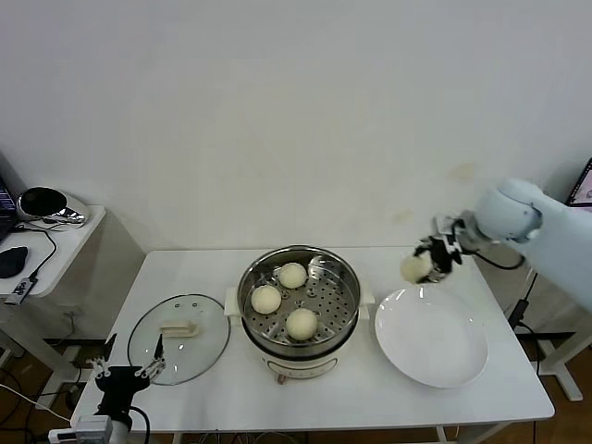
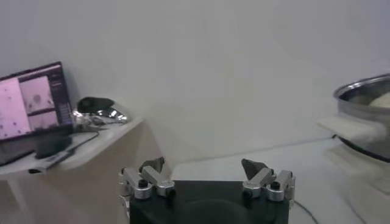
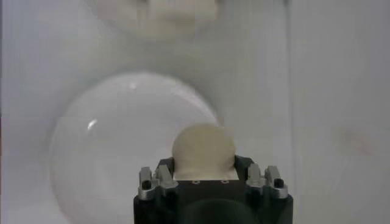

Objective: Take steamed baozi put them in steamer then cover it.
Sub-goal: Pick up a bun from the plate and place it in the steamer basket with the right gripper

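Now, held bun: the right gripper has its jaws clenched on the fourth steamed baozi, lifted above the far edge of the white plate, to the right of the steamer.
Steamer: the steamer sits mid-worktop with three steamed baozi on its perforated tray, two toward the left and far side and one near the front; the right part of the tray looks free.
Cover: the cover lies flat on the worktop left of the steamer, handle up, not yet on the pot.
Left gripper: the left gripper waits well above the near-left corner of the worktop, jaws released and holding nothing.
Risk, squeeze: the bun looks soft, so a hard pinch could dent or tear it, and a slack one could let it slip during the carry.
Risk, rim: a low path leftward could clip the bun on the steamer's steel rim or the right side handle.
Risk, landing: dropping it too far left could set it onto the near bun; a release from height could make it roll.
Risk, lid: any bun riding high near the wall could stop the cover seating flush later.
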Controlling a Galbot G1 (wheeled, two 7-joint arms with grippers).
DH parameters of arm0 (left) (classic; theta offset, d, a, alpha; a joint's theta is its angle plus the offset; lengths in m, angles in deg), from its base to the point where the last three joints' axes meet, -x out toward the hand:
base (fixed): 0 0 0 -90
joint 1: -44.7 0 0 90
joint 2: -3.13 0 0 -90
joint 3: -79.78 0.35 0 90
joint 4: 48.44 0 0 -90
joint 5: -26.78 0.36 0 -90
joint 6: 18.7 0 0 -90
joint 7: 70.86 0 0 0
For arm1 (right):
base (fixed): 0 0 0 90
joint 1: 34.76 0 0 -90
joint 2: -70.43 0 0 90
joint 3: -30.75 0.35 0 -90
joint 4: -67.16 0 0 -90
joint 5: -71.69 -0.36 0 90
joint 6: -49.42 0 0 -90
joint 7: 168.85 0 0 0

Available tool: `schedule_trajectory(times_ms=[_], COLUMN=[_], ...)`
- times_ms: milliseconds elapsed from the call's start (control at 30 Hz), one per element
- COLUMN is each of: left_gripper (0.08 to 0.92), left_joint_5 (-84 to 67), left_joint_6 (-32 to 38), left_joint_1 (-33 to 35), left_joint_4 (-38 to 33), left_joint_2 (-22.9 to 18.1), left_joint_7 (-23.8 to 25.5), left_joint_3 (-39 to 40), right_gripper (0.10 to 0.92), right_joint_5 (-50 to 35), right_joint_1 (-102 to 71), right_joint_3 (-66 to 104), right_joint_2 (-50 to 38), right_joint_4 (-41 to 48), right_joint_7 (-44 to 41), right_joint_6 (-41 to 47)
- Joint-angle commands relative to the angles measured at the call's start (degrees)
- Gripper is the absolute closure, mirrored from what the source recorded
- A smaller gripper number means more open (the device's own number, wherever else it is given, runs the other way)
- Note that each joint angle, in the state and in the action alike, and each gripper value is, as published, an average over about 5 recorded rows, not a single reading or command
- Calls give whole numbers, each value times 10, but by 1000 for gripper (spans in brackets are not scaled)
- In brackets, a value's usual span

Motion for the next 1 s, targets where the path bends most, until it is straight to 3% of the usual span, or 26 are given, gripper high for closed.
schedule_trajectory(times_ms=[33, 500, 1000], left_gripper=[177, 177, 177], left_joint_5=[2, 0, -5], left_joint_6=[0, 2, 5], left_joint_1=[-4, 0, -3], left_joint_4=[5, 6, 10], left_joint_2=[2, -1, -2], left_joint_7=[0, 0, -1], left_joint_3=[21, 11, 3], right_gripper=[414, 411, 406], right_joint_5=[-181, -176, -91], right_joint_1=[154, 60, 15], right_joint_3=[-142, -150, -155], right_joint_2=[128, 258, 272], right_joint_4=[-41, 55, 99], right_joint_7=[75, 115, 98], right_joint_6=[87, 128, 121])
